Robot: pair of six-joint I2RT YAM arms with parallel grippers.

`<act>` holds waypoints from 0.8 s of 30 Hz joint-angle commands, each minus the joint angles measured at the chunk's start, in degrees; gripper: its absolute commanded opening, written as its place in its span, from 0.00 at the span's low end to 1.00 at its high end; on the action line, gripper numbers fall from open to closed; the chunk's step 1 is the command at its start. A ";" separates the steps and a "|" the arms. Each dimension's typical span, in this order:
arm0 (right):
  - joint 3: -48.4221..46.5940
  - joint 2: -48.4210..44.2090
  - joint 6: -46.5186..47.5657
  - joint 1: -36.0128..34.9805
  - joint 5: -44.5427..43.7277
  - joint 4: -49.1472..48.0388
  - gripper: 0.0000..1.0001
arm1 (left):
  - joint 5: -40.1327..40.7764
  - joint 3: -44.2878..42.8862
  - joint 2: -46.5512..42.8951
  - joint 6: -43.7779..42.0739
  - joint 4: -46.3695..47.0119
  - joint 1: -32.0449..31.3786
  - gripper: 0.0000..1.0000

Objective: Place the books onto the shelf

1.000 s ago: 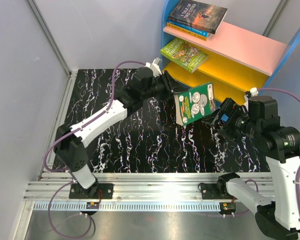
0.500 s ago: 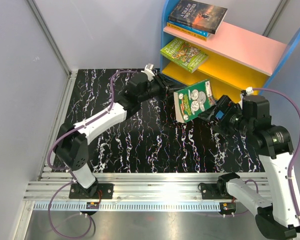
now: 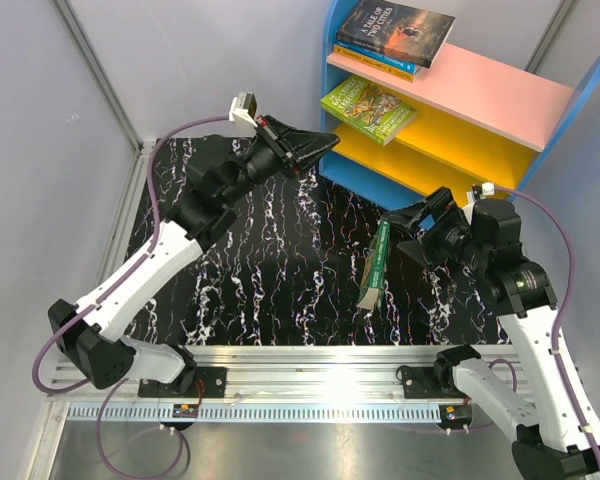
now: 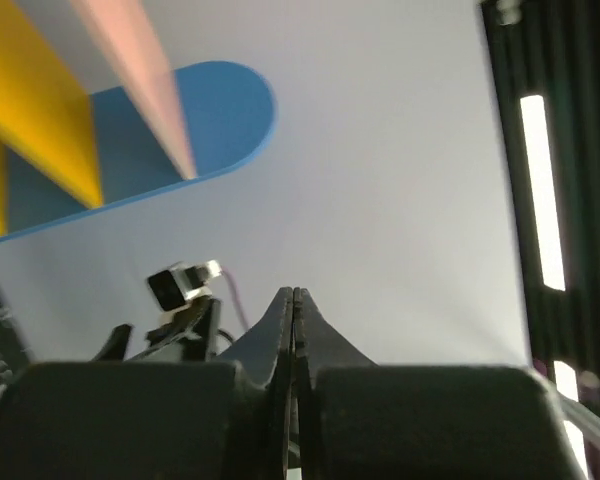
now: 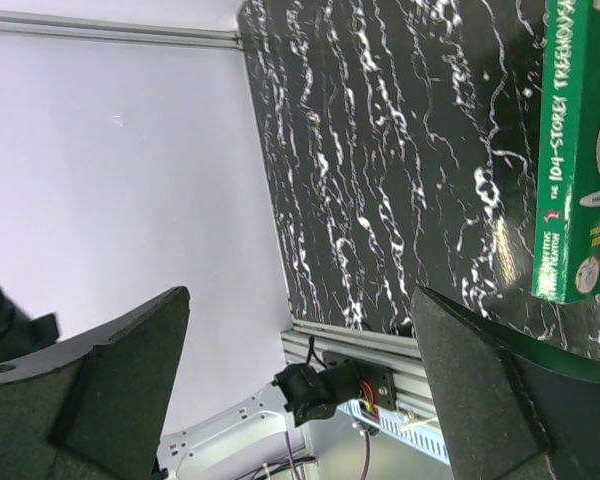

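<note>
1. The left gripper (image 3: 330, 140) is raised above the back of the black marbled mat (image 3: 250, 270), pointing towards the shelf (image 3: 580, 100). Its two fingers are pressed flat together with nothing between them. The left wrist view shows the same: the fingertips meet in one thin line (image 4: 293, 297).
2. The right gripper (image 3: 406, 232) hangs well above the right side of the mat. Its fingers are spread wide apart and grip nothing. In the right wrist view (image 5: 300, 295) mat, wall and the metal rail with its motor and cables show in the gap between them.
3. The green book (image 3: 373, 268) is not on the shelf. Seen from above, it is tilted on its edge above the mat, in front of the shelf and just beside the right gripper. Its upper end is close to the fingers, though I can't tell whether it touches them.
4. In the right wrist view the green book (image 5: 575, 150) lies outside the gap, beyond the right-hand finger (image 5: 490, 370). Its spine reads "104-Storey Treehouse".
5. On the pink top board (image 3: 490, 95) a dark book (image 3: 395, 30) lies flat on top of a blue book (image 3: 382, 60), at the board's left end.
6. A lime-green book (image 3: 368, 108) lies on the yellow board (image 3: 450, 135) below, and its near corner hangs over the front edge.
</note>
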State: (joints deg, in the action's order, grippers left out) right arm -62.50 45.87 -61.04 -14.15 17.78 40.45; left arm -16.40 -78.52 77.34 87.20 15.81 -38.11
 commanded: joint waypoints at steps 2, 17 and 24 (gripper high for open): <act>-1.04 2.37 0.81 -0.17 0.51 4.08 1.00 | -2.06 -6.82 2.02 -24.20 -25.88 0.67 0.17; -4.46 13.37 13.31 -0.26 -13.20 23.71 1.00 | -3.55 -9.59 18.18 -37.42 -41.18 0.58 0.87; -12.11 9.07 13.49 -0.26 -21.54 35.28 1.00 | 3.74 -40.90 36.73 -46.85 -65.80 -6.70 0.85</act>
State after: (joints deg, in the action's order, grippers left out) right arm -69.67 58.15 -48.95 -14.15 3.68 67.88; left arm -15.46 -111.68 110.37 46.33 -38.35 -41.63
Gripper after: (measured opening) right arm 0.994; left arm 0.852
